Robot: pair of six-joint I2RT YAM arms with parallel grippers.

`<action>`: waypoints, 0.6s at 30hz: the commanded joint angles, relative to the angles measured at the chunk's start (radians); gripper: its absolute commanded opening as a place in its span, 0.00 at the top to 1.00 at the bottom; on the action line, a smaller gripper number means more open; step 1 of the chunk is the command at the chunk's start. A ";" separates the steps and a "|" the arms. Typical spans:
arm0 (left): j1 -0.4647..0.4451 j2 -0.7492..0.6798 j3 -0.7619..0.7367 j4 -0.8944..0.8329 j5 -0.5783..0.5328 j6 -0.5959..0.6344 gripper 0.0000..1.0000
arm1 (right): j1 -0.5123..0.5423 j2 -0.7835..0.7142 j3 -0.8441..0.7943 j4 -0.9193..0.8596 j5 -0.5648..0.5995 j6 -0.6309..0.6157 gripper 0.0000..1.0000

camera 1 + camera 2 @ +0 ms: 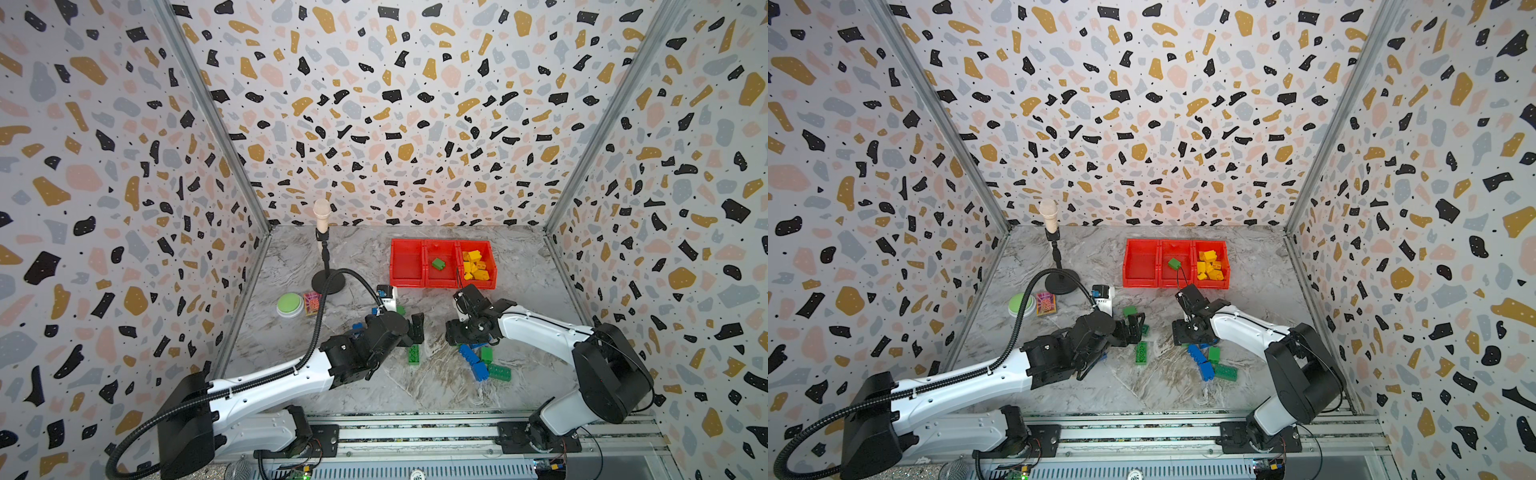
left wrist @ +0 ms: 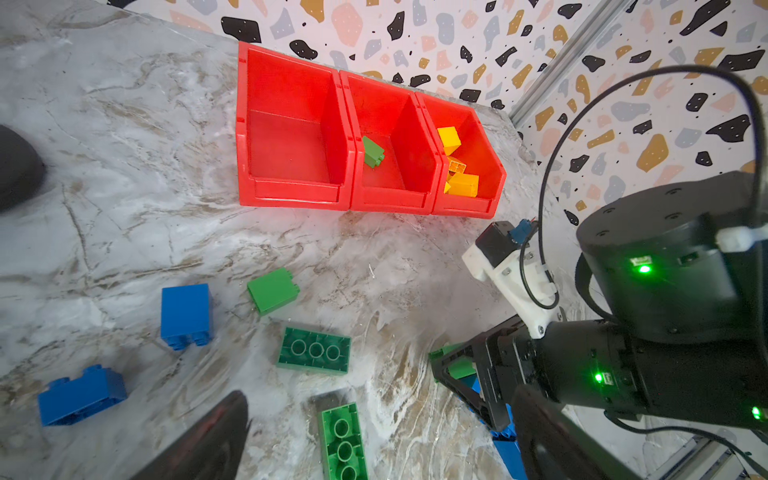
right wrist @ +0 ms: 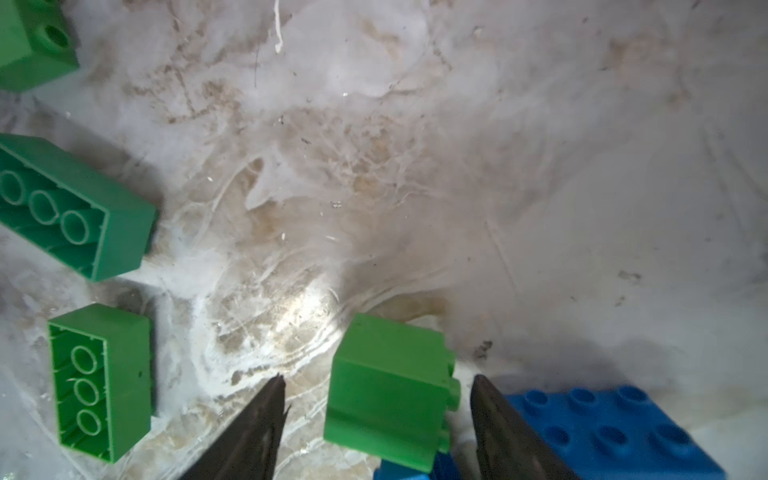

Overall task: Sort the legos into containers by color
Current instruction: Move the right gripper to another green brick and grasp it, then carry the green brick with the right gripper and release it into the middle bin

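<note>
The containers are three joined red bins [image 1: 442,284] at the back. The left bin is empty, the middle one holds one green lego [image 1: 438,263], and the right one holds several yellow legos [image 1: 476,264]. Blue and green legos lie loose on the marble, among them a long green one [image 1: 413,355] and a long blue one [image 1: 473,362]. My right gripper [image 3: 378,415] is open, low over the table, with a square green lego [image 3: 388,390] between its fingers and a gap on each side. A blue lego [image 3: 615,432] lies beside it. My left gripper [image 2: 380,415] is wide open above a long green lego [image 2: 343,440].
A microphone on a round stand [image 1: 323,249] stands at the back left. A round green button [image 1: 289,304] and a small patterned box [image 1: 311,302] sit beside it. Terrazzo walls close in three sides. The two arms are close together mid-table, and two blue legos [image 2: 186,316] lie near the left arm.
</note>
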 commanded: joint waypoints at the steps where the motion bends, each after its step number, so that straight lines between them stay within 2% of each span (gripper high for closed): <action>1: -0.002 0.003 -0.020 -0.008 -0.033 0.029 0.00 | 0.013 0.021 0.032 -0.010 0.007 0.024 0.30; 4: 0.002 0.004 -0.033 0.000 -0.039 0.032 0.00 | 0.017 0.044 0.040 -0.016 0.009 0.026 0.34; 7: 0.009 0.003 -0.045 0.009 -0.039 0.031 0.00 | 0.022 0.058 0.071 -0.045 0.030 0.022 0.51; 9: 0.014 0.001 -0.047 0.011 -0.037 0.033 0.00 | 0.024 0.047 0.108 -0.075 0.046 0.016 0.57; 14: 0.051 0.002 -0.043 0.019 -0.020 0.054 0.00 | -0.019 0.021 0.260 -0.142 0.064 -0.035 0.59; 18: 0.112 0.014 -0.020 0.031 0.013 0.094 0.00 | -0.097 0.074 0.432 -0.162 0.058 -0.095 0.59</action>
